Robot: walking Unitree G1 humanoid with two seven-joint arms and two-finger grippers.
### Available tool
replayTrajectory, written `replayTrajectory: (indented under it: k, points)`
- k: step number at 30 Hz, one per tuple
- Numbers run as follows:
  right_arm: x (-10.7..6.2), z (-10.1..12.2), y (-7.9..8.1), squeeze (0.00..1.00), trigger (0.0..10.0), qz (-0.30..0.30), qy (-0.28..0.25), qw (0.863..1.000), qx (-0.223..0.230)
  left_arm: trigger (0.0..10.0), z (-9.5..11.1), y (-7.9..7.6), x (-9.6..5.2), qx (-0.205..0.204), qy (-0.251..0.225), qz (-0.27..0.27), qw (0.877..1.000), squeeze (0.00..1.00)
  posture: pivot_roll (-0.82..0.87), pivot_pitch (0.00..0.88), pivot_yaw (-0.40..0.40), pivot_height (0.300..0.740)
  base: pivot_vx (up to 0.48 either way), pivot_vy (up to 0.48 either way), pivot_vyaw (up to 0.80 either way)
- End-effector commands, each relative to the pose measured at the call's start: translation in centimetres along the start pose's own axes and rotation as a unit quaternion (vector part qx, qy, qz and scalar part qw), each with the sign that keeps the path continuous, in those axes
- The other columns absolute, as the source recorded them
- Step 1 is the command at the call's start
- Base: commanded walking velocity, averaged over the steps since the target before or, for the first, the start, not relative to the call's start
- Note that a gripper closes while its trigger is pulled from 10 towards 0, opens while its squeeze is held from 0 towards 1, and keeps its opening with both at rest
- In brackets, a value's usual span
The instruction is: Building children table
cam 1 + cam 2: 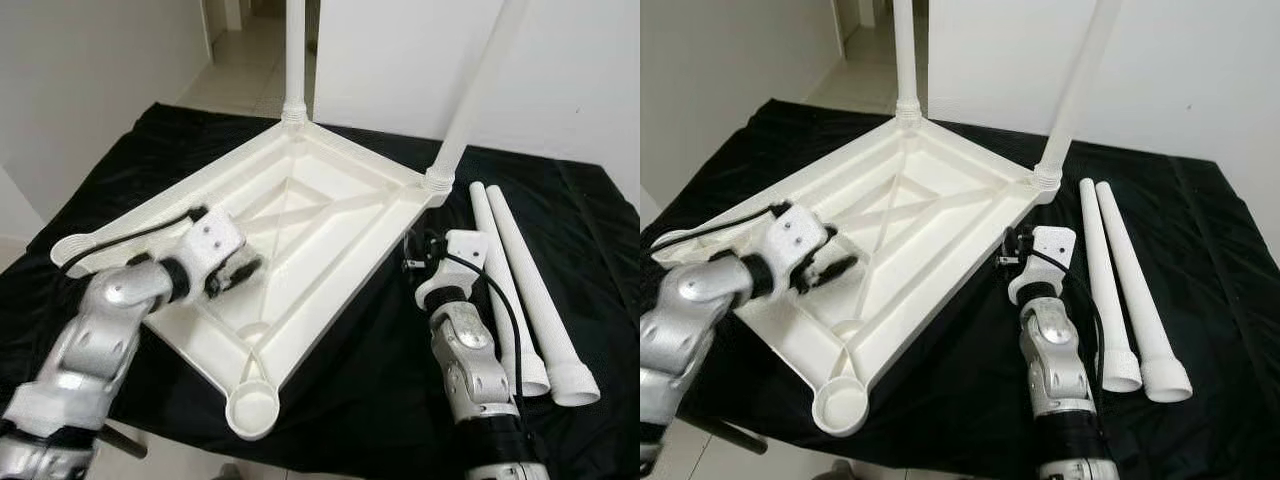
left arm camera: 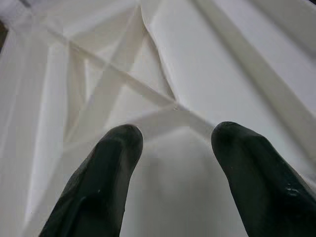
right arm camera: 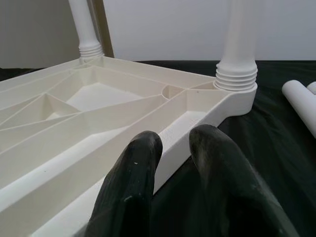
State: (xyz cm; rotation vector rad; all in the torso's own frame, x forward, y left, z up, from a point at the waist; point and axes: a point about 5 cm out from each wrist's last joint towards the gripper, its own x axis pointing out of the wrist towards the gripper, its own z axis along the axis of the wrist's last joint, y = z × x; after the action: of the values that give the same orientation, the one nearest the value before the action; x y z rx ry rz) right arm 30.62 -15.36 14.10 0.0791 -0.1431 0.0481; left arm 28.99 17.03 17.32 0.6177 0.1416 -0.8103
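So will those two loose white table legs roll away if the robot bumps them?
Probably a little. The two loose legs are smooth round tubes lying flat on the black cloth, so a sideways nudge could roll them. Their flared, wider ends would likely make them curve rather than roll straight, and the soft cloth may slow them.

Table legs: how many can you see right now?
4: two screwed upright into the tabletop's far corners, two lying loose on the cloth at right.

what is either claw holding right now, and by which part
Nothing is held. The left claw is open above the ribbed underside of the tabletop; the right claw is open at its edge, gripping nothing.
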Motion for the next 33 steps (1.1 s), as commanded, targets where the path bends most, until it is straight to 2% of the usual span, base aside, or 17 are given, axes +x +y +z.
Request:
replayTrajectory:
  k: [1, 5, 9, 13, 17, 20, 23, 24, 26, 28, 30, 33]
  points:
    - [-0.1, 0.0, -0.2, 0.0, 10.0, -0.002, 0.003, 1.0, -0.005, 10.0, 0.1, -0.4, -0.6, 0.005, 0.001, -0.03, 1.0, 0.0, 0.14, 0.043, -0.035, 0.74, 0.0, 0.0, 0.0]
    - [-0.1, 0.2, -0.4, 0.0, 10.0, -0.005, 0.002, 1.0, -0.007, 10.0, -1.1, -1.0, -2.4, -0.002, 0.039, -0.078, 0.996, 0.0, 0.14, 0.054, -0.035, 0.74, 0.0, 0.0, 0.0]
    - [-0.1, 0.2, -0.5, 0.0, 10.0, -0.006, 0.002, 1.0, -0.008, 10.0, -1.3, -1.1, -2.8, -0.003, 0.048, -0.087, 0.995, 0.0, 0.14, 0.054, -0.035, 0.74, 0.0, 0.0, 0.0]
    - [-0.2, 0.2, -0.6, 0.0, 10.0, -0.008, 0.003, 1.0, -0.01, 10.0, -2.0, -1.3, -3.7, -0.002, 0.077, -0.106, 0.991, 0.0, 0.13, 0.062, -0.035, 0.74, 0.0, 0.0, 0.0]
    - [-0.2, 0.2, -0.7, 0.0, 10.0, -0.009, 0.003, 1.0, -0.011, 10.0, -2.4, -1.4, -3.8, 0.007, 0.092, -0.113, 0.989, 0.0, 0.13, 0.064, -0.037, 0.74, 0.0, 0.0, 0.0]
    - [-0.1, 0.3, -0.7, 0.0, 10.0, -0.009, 0.002, 1.0, -0.011, 10.0, -2.6, -2.6, -2.4, 0.033, 0.104, -0.121, 0.987, 0.0, 0.13, 0.067, -0.039, 0.74, 0.0, 0.0, 0.0]
    - [-0.1, 0.3, -0.6, 0.0, 10.0, -0.009, 0.002, 1.0, -0.011, 10.0, -2.5, -2.8, -2.0, 0.033, 0.103, -0.122, 0.987, 0.0, 0.13, 0.067, -0.039, 0.74, 0.0, 0.0, 0.0]
    - [0.0, 0.4, -0.6, 0.0, 10.0, -0.009, 0.001, 1.0, -0.01, 10.0, -2.1, -3.4, -1.0, 0.034, 0.091, -0.12, 0.988, 0.0, 0.12, 0.069, -0.041, 0.74, 0.0, 0.0, 0.0]
    - [0.0, 0.4, -0.6, 0.0, 10.0, -0.009, 0.001, 1.0, -0.01, 10.0, -1.4, -4.1, 0.2, 0.029, 0.068, -0.125, 0.989, 0.0, 0.12, 0.072, -0.041, 0.74, 0.0, 0.0, 0.0]
    - [0.0, 0.4, -0.6, 0.0, 10.0, -0.009, 0.002, 1.0, -0.01, 10.0, -1.1, -4.4, 0.6, 0.025, 0.059, -0.128, 0.99, 0.0, 0.12, 0.072, -0.041, 0.74, 0.0, 0.0, 0.0]
    - [-0.1, 0.4, -0.5, 0.0, 10.0, -0.009, 0.003, 1.0, -0.008, 10.0, -0.5, -5.2, 1.9, 0.026, 0.042, -0.137, 0.989, 0.0, 0.11, 0.079, -0.038, 0.74, 0.0, 0.0, 0.0]
    - [-0.2, 0.4, -0.4, 0.0, 10.0, -0.009, 0.004, 1.0, -0.007, 10.0, -0.3, -5.4, 2.4, 0.025, 0.035, -0.14, 0.989, 0.0, 0.11, 0.079, -0.038, 0.74, 0.0, 0.0, 0.0]
